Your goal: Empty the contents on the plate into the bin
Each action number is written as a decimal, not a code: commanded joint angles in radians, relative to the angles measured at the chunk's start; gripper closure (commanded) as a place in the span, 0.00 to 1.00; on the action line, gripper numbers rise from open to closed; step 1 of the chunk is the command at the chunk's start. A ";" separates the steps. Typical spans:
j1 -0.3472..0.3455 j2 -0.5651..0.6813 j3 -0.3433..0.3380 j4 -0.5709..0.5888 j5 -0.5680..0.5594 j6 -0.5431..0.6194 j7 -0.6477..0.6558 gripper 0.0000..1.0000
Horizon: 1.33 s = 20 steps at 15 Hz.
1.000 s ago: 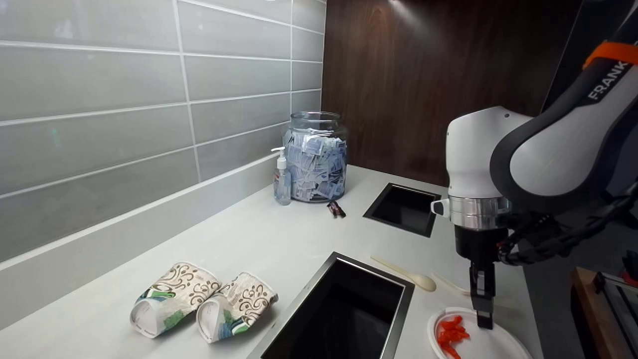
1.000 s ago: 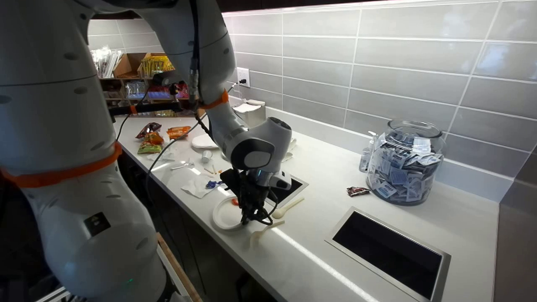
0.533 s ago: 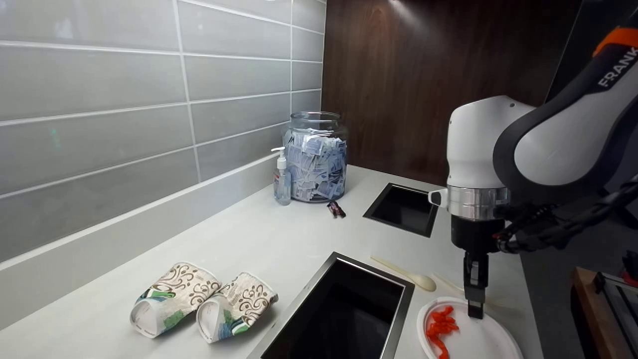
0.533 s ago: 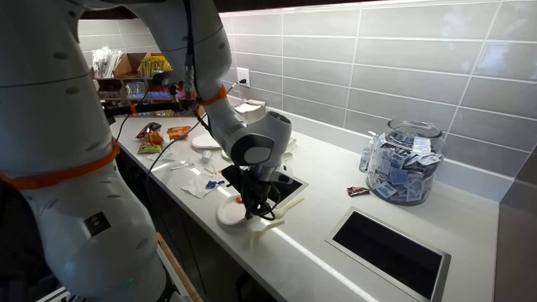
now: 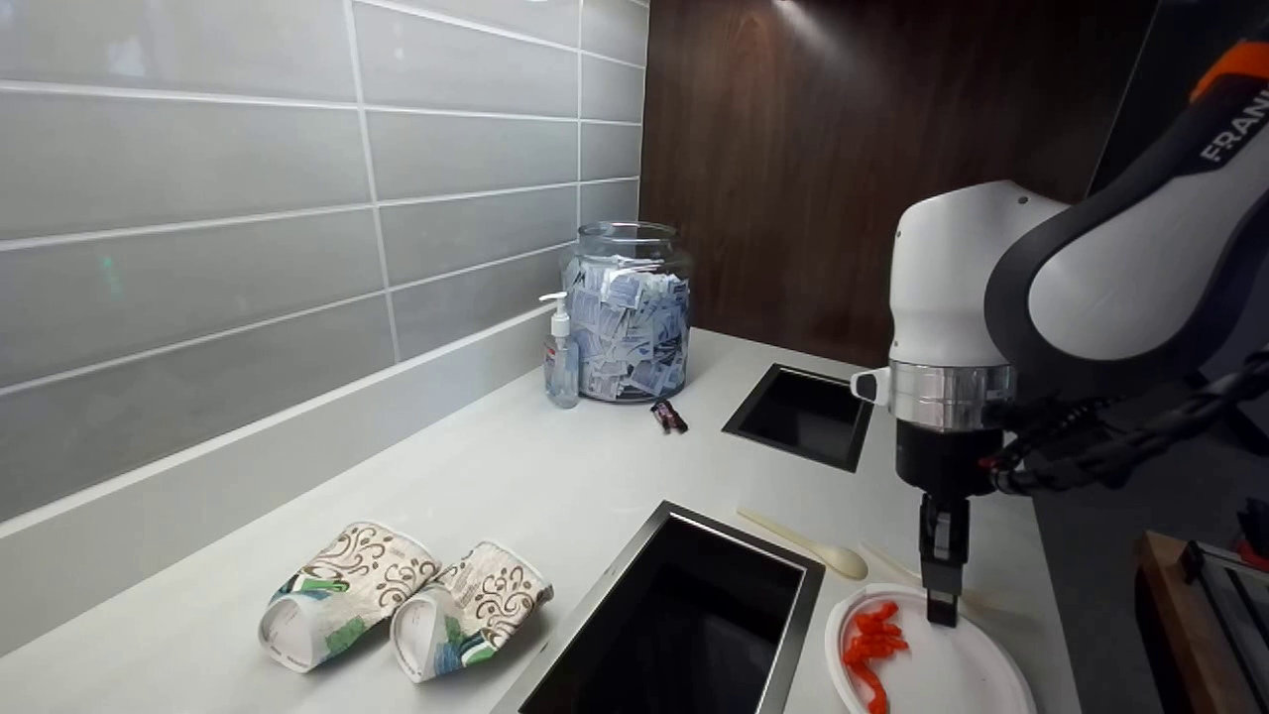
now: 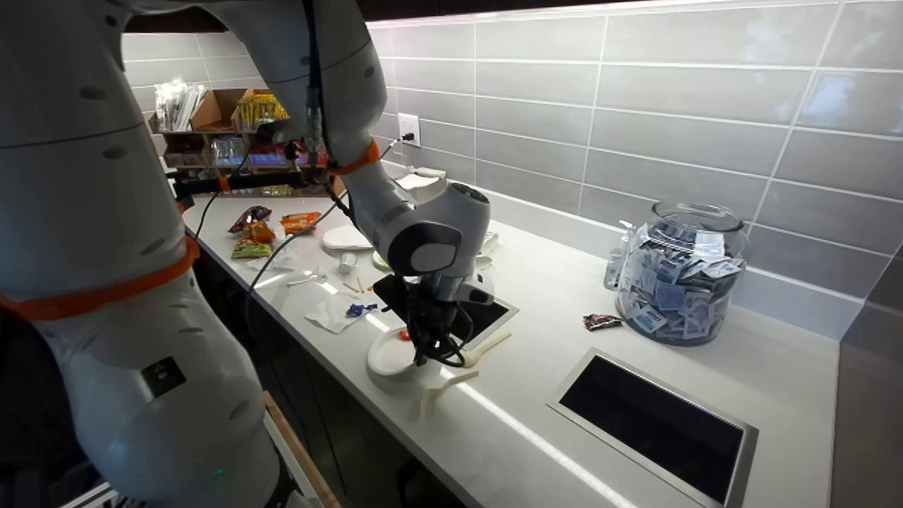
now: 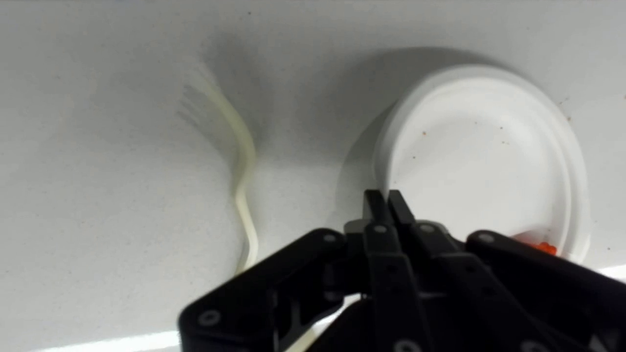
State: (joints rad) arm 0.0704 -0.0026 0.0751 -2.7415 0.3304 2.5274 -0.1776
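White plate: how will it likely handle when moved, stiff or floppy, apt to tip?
Probably light and somewhat bendy: the plate looks like thin disposable ware. It may sag or twist, since the gripper pinches its rim at one spot. The red scraps lie off to one side of that grip, so they could slide if it tilts.

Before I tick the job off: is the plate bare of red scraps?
No: in an exterior view, red scraps lie on the plate, along one side.
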 commanded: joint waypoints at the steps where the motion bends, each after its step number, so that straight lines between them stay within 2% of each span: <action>1: -0.002 -0.013 -0.004 -0.009 -0.017 0.000 0.003 0.99; 20: -0.002 -0.031 -0.012 -0.010 -0.014 -0.008 -0.017 0.99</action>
State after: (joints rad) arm 0.0704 -0.0255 0.0714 -2.7413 0.3303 2.5274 -0.1850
